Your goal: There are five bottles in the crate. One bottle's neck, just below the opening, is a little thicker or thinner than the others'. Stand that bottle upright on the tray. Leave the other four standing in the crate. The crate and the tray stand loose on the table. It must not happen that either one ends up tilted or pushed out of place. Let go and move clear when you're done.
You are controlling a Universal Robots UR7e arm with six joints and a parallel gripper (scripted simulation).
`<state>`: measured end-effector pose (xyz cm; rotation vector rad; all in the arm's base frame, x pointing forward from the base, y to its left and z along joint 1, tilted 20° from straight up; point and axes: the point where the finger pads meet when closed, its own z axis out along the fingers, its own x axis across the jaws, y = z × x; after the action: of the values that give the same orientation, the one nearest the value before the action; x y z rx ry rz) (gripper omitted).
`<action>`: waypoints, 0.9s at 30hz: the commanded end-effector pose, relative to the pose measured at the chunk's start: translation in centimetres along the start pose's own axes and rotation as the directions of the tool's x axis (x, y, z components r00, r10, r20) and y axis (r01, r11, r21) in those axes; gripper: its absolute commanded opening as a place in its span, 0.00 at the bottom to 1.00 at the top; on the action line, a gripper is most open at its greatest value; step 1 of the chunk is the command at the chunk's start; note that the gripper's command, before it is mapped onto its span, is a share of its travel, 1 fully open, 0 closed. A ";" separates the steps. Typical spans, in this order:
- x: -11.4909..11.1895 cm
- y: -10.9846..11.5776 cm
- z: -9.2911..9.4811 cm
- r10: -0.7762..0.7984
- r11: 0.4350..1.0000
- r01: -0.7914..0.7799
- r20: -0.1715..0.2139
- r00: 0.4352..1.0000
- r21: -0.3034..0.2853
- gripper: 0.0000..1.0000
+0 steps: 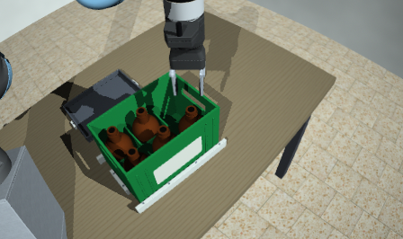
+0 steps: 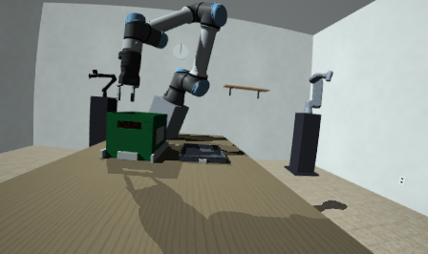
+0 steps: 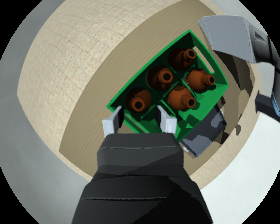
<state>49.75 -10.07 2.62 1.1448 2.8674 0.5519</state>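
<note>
A green crate (image 1: pixel 148 169) (image 2: pixel 119 139) (image 3: pixel 118 103) stands in the middle of the table (image 1: pixel 270 77). Five brown bottles stand upright in it: one at the back left (image 1: pixel 143 116), one at the back right (image 1: pixel 191 111), one in the middle (image 1: pixel 162 132), one at the left (image 1: pixel 112 134) and one at the front (image 1: pixel 132 154). In the wrist view their openings show from above, for example one bottle (image 3: pixel 163 78). The dark grey tray (image 1: pixel 96 100) (image 2: pixel 203 151) (image 3: pixel 205 135) lies empty beside the crate. My gripper (image 1: pixel 186 84) (image 2: pixel 125 94) (image 3: pixel 139 112) is open and empty, above the crate's back right part.
White rails (image 1: pixel 180 176) lie along the crate's base. A grey pedestal (image 1: pixel 27 199) stands at the table's near left corner. The table's right edge (image 1: pixel 324 91) drops to a tiled floor.
</note>
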 end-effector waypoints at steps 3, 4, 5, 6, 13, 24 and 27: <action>0.0 0.0 0.0 0.000 1.000 0.000 0.001 1.000 0.000 1.00; 0.0 0.0 0.0 0.000 1.000 0.000 0.001 1.000 0.000 1.00; 0.0 0.0 0.0 0.000 1.000 0.000 0.001 1.000 0.000 1.00; 0.0 0.0 0.0 0.000 1.000 0.000 0.001 1.000 0.000 1.00; -0.1 0.0 0.2 0.000 1.000 0.000 0.001 1.000 0.000 1.00; -0.1 0.0 1.0 0.000 1.000 0.000 0.001 1.000 0.000 1.00; -0.1 0.0 1.4 0.000 1.000 0.000 0.001 1.000 0.000 1.00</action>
<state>49.92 -9.75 1.64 1.1449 2.8679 0.5521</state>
